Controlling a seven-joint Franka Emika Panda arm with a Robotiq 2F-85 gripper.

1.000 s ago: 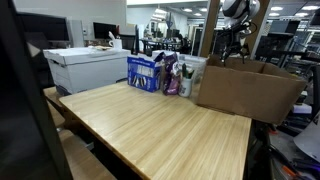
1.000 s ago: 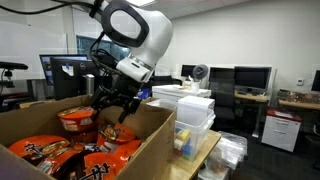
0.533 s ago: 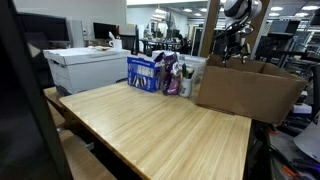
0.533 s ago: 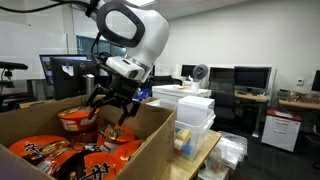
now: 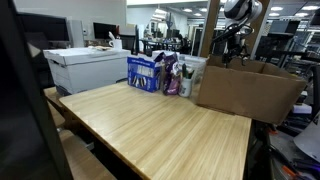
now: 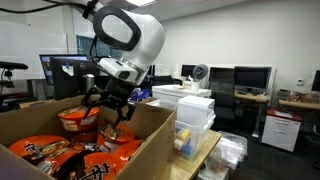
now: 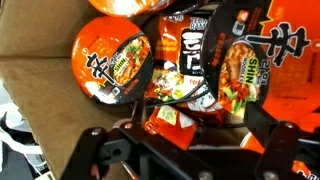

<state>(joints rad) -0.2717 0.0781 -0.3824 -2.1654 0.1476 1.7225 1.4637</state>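
While the gripper (image 6: 105, 114) hangs open and empty over the cardboard box (image 6: 150, 140), no grasp looks made yet. The Shin ramen bowl (image 7: 112, 62) lies inside at ten o'clock in the wrist view, beside noodle packets (image 7: 190, 60).

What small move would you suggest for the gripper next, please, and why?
Probably a short descent, I think: the gripper hangs open over the box, holding nothing, with a noodle bowl and packets lying beneath its fingers.

Noodle bowls (image 7: 112, 62) and packets (image 7: 195, 55) inside cardboard box (image 6: 150, 135) on table (image 5: 150, 130), tool (image 6: 103, 110) above them.
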